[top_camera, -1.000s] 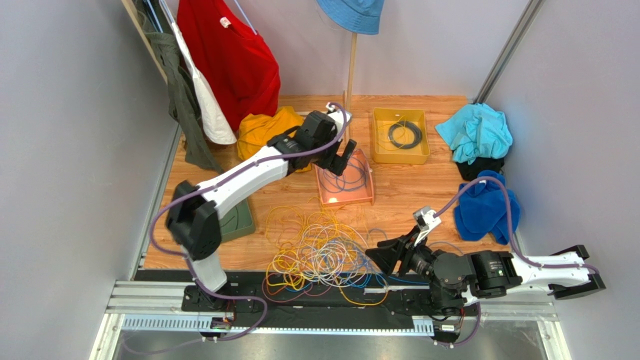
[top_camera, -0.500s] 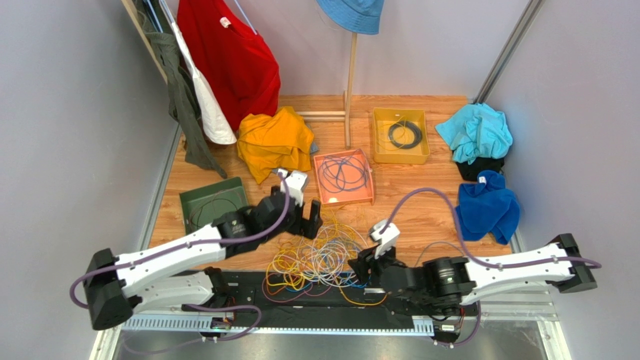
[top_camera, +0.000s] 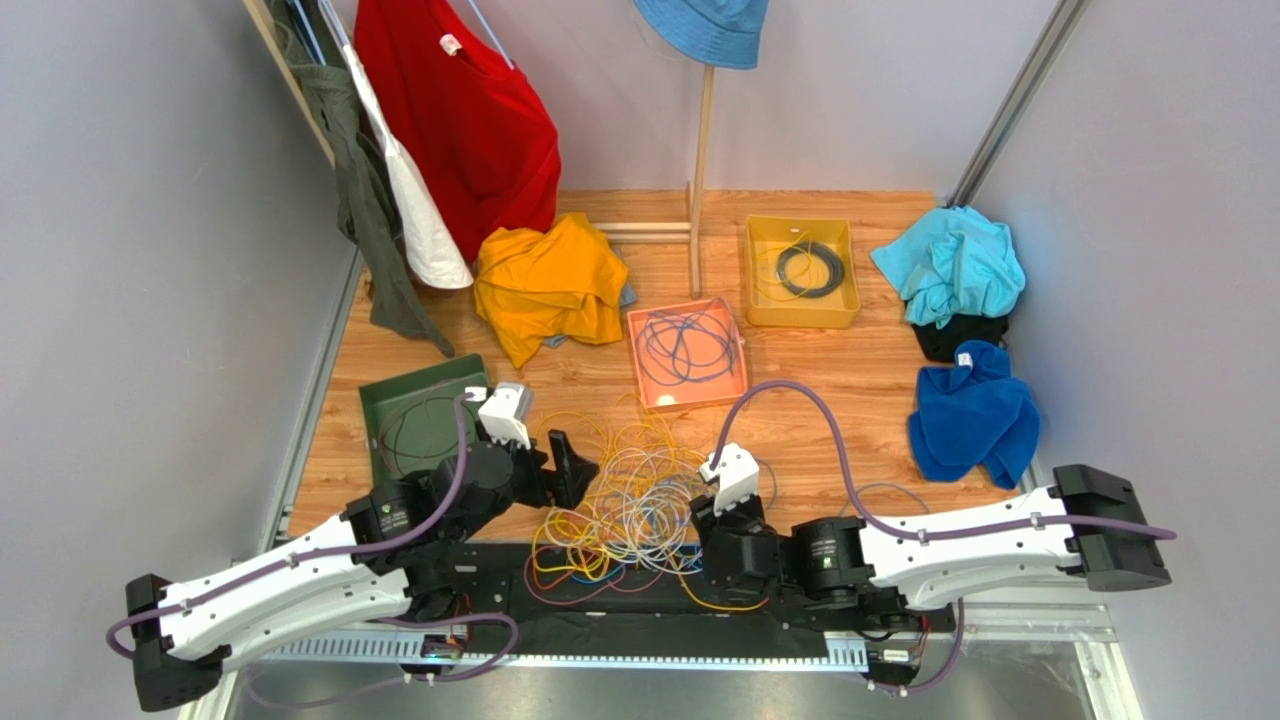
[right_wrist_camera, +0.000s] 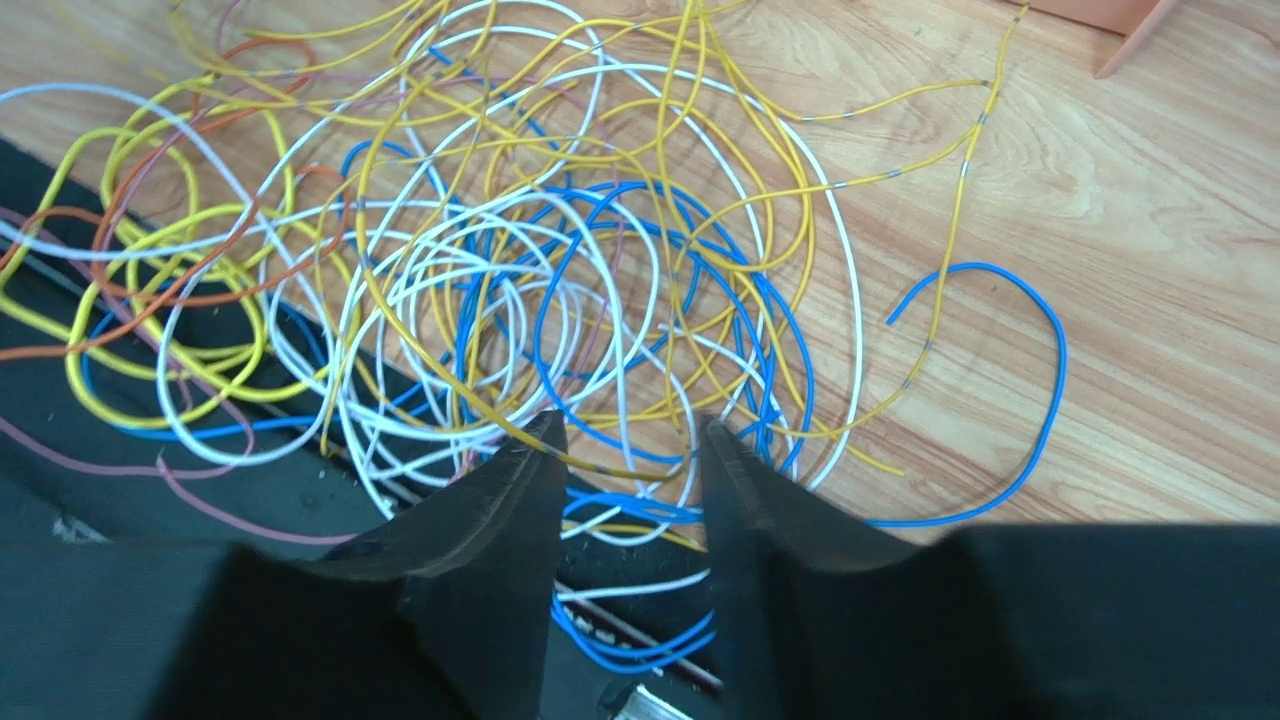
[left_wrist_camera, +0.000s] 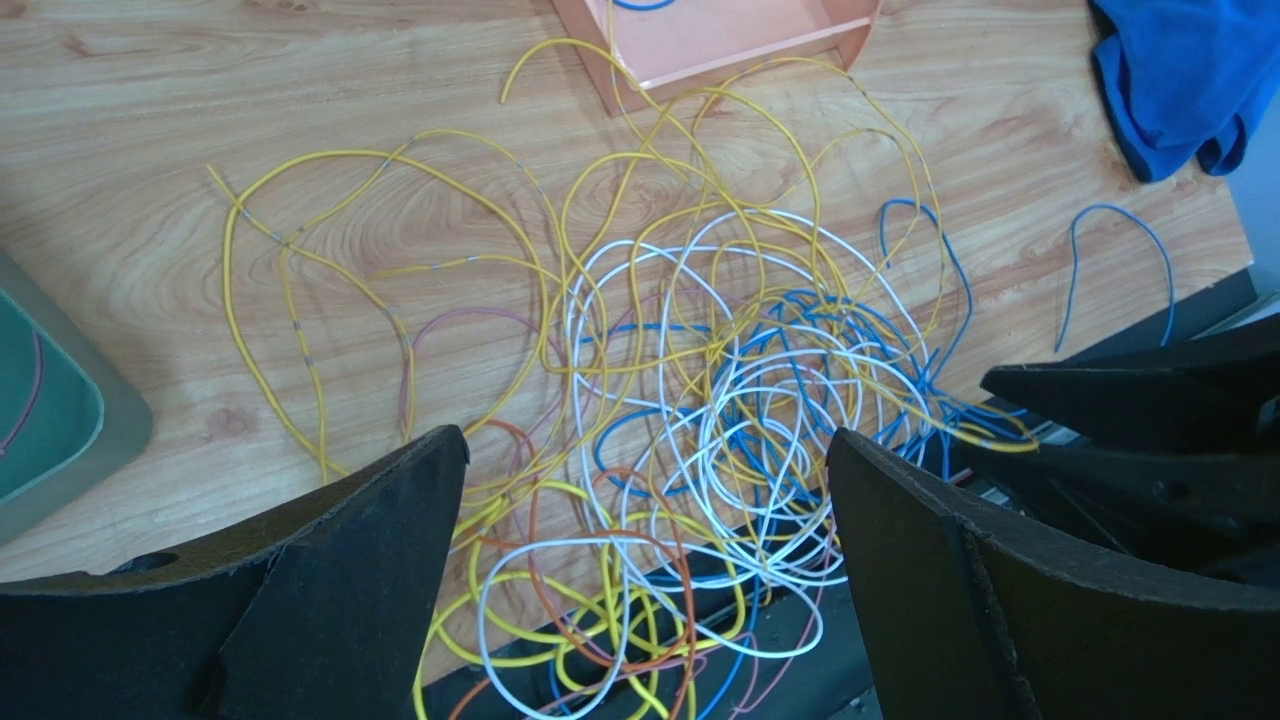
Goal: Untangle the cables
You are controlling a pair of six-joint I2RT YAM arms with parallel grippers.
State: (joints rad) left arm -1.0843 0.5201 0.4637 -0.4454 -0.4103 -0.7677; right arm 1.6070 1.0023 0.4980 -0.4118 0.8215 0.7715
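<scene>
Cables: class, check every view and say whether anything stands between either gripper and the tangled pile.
Nothing visible does. The left gripper hangs open above the cables with only air between. The right gripper, jaws slightly apart, sits at the pile's edge, unobstructed.

Nothing written could be read anywhere; the white tag (top_camera: pixel 449 45) on the red shirt (top_camera: pixel 458 128) was too small to make out.

A red shirt (top_camera: pixel 458 105) hangs behind a crumpled yellow garment (top_camera: pixel 549 278).
</scene>
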